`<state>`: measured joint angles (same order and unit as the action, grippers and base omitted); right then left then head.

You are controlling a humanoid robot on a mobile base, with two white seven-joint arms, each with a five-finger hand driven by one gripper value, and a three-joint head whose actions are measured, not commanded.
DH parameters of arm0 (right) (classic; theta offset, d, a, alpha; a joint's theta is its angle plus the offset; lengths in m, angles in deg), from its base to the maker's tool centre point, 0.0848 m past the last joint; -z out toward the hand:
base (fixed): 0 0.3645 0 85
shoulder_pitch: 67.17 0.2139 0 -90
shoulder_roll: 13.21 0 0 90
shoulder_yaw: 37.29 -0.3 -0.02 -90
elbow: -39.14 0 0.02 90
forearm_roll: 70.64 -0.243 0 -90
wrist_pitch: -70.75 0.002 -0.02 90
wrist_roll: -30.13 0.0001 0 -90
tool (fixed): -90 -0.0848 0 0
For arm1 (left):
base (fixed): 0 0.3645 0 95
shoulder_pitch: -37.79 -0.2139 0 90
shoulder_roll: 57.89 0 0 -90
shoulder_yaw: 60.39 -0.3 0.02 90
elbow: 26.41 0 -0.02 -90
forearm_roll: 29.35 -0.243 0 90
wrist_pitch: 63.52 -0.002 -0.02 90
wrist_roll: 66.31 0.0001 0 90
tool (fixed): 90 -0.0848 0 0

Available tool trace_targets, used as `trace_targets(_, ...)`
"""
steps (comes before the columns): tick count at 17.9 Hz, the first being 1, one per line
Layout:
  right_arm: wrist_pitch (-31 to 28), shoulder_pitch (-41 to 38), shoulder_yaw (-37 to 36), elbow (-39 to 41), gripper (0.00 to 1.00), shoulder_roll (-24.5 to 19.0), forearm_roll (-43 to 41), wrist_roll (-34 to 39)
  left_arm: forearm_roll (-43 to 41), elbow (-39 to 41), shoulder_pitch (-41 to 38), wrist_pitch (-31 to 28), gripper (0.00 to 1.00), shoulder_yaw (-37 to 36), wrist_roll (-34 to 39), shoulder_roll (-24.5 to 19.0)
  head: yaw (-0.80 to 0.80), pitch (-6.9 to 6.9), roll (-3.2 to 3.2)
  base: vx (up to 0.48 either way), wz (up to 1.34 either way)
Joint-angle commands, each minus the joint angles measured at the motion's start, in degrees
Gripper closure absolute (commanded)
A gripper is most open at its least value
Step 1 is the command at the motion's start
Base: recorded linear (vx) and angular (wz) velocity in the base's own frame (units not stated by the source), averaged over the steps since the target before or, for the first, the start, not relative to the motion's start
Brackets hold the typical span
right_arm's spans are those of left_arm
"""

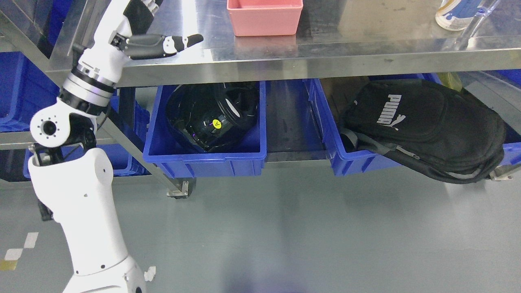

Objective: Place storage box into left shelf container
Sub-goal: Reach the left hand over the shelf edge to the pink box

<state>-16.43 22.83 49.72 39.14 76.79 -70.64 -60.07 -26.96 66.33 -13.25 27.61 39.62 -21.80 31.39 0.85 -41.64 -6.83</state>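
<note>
Grey floor [285,228], then steel table [366,57] with pink storage box [264,18]; left hand [150,32] open, empty.

workshop/storeroom | steel table [325,57] | blue bins [205,156] | grey floor [285,228]

One pink storage box [264,18] on the steel desk [366,57]. One white bottle [456,14] at the desk's far right, cut off by the frame edge. Two blue shelf containers fully in view beneath: left container [205,156] with one black helmet [211,118], right container [346,156] with one black backpack [431,126] spilling over its rim. More blue bins [16,93] partly seen at far left, exact count unclear. One robot arm visible, with one hand [163,42] raised at the desk's edge.
</note>
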Motion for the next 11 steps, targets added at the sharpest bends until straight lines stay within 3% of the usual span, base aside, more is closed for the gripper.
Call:
trace_targets(1, 0.00, 0.27, 0.00, 1.00, 0.00, 1.00, -1.23, 0.03, -9.57, -5.20, 7.98, -0.69, 0.00, -6.03, -1.26, -4.46, 0.00, 0.00, 0.00, 0.000, 0.00)
trace_targets(3, 0.00, 0.18, 0.00, 1.00, 0.00, 1.00, -1.23, 0.03, -13.37, -7.29, 8.68, -1.04, 0.00, -11.82, -2.48, -5.78, 0.00, 0.00, 0.00, 0.000, 0.00)
trace_targets(6, 0.00, 0.27, 0.00, 1.00, 0.00, 1.00, -1.23, 0.03, -13.99, -15.72, 15.78, -1.04, 0.02, -17.37, -4.16, -6.83, 0.00, 0.00, 0.00, 0.000, 0.00)
trace_targets(8, 0.00, 0.27, 0.00, 1.00, 0.00, 1.00, -1.23, 0.11, -14.08, -19.15, 19.73, -1.13, 0.02, -22.63, -4.25, -10.16, 0.00, 0.00, 0.00, 0.000, 0.00)
trace_targets(11, 0.09, 0.27, 0.00, 1.00, 0.00, 1.00, -1.23, 0.11, -14.08, -22.51, 22.04, -2.09, 0.00, -25.74, -4.16, -11.15, 0.00, 0.00, 0.00, 0.000, 0.00)
